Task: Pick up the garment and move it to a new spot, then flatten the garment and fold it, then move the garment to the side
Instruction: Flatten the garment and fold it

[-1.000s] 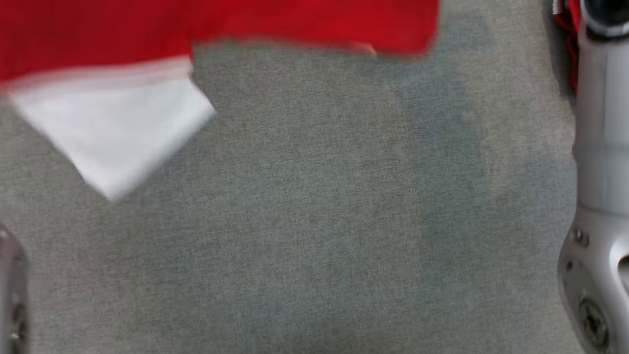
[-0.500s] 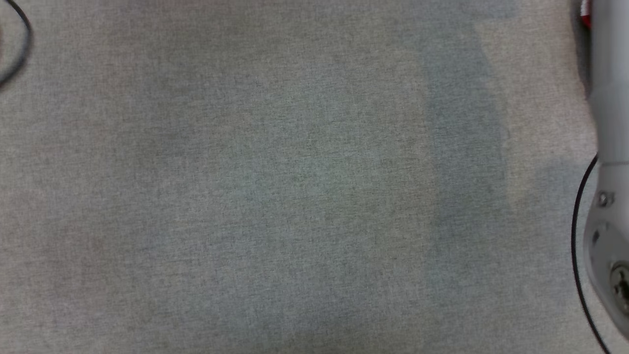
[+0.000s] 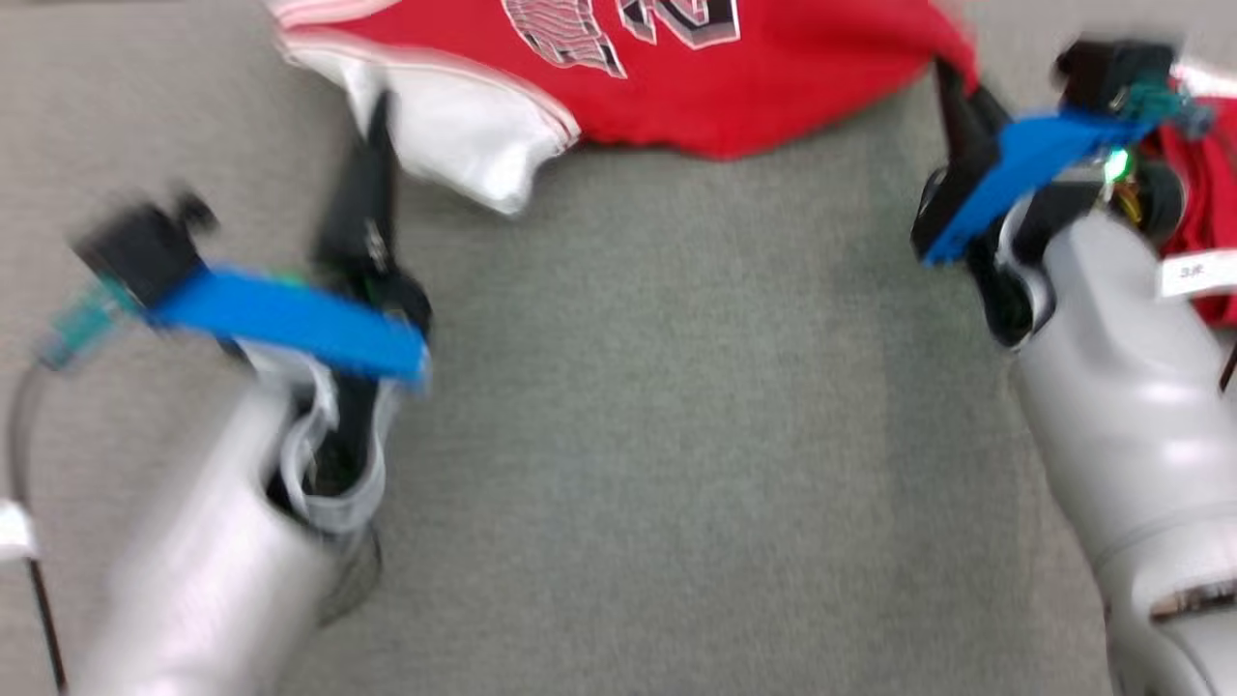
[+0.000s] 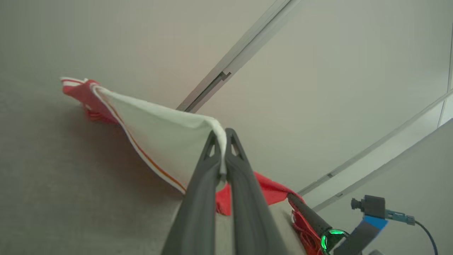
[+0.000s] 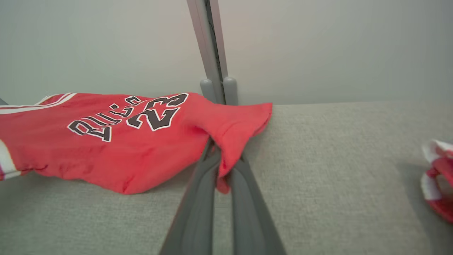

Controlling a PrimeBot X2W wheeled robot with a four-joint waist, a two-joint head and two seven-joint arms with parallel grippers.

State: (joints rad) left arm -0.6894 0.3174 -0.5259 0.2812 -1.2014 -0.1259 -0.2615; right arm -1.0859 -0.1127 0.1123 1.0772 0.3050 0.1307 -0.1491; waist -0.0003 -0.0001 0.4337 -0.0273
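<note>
The garment [image 3: 676,87] is a red jersey with black-and-white lettering and a white side panel [image 3: 464,135]. It lies stretched across the far part of the grey fabric surface [image 3: 657,435]. My left gripper [image 3: 379,111] is shut on the white panel's edge; the left wrist view shows the white cloth [image 4: 159,134] pinched at the fingertips of this gripper [image 4: 222,136] and lifted off the surface. My right gripper [image 3: 945,77] is shut on the red corner at the other end. In the right wrist view the red cloth [image 5: 116,141] drapes over the right gripper [image 5: 219,156].
Another red and white cloth [image 3: 1198,184] lies at the right, beyond my right arm, also seen as a bundle [image 5: 437,177]. A pale wall with a vertical metal seam [image 5: 208,46] stands just behind the garment. Grey surface stretches toward me between the arms.
The head camera has swung: the garment was blurred at the top, then only grey surface showed, and now the garment and both grippers holding it are in view.
</note>
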